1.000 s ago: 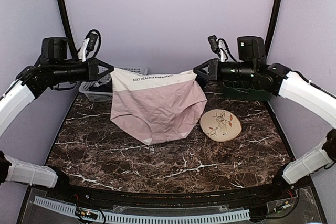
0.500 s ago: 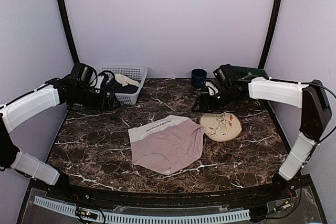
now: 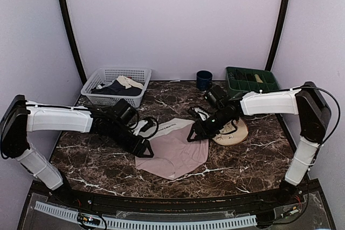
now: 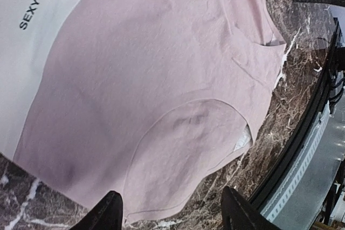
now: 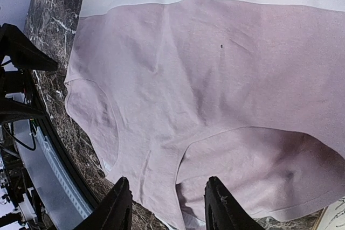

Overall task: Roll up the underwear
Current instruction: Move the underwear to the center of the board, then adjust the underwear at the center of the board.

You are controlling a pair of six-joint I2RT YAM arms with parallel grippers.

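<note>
Underwear [image 3: 175, 154] flat mid-counter [image 3: 97, 160], waistband far side. My left hand [image 4: 171, 214] and right hand [image 5: 167, 208] both spread, empty, low over its sides. Risk I see: uneven pinches skew roll; right side drags onto plate [image 3: 237, 130].

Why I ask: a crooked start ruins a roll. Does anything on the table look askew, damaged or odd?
Nothing spilled or damaged. The underwear lies flat but skewed, its waistband slanting rather than square to the table edge, one side beside the plate. A tiny dark speck marks the pink fabric.
</note>
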